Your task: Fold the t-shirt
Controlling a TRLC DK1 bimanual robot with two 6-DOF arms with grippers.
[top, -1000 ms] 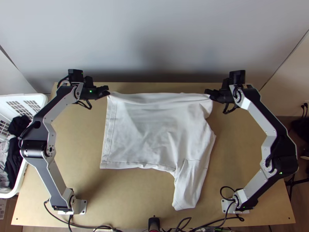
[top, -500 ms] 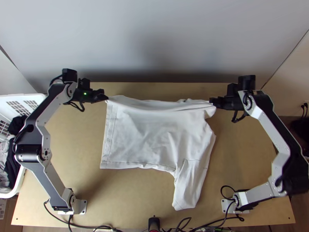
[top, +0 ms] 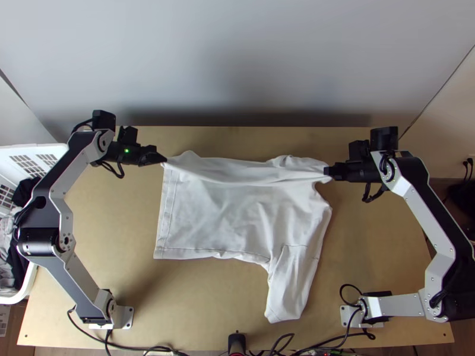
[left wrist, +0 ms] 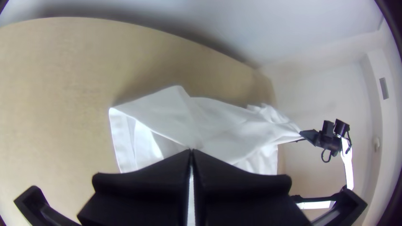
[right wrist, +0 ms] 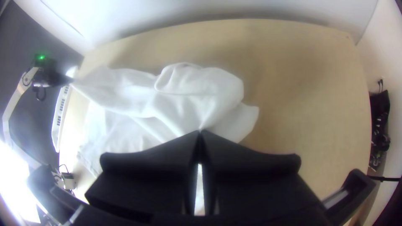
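top view: basket (top: 41, 149) cut off left | t-shirt (top: 231, 210) gripped bits hidden

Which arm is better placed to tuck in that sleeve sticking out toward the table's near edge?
Probably the right: its silver-grey base stands much closer to the white cloth sleeve than the left's. But the black right gripper pinches the white t-shirt, so it should let go first.

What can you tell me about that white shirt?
The shirt is plain white, soft-looking, lightly wrinkled cloth. It lies on the wooden table, stitched hem at the left, one sleeve pointing toward the near edge. The left gripper and right gripper pinch its far side at either end, the cloth spanning between them.
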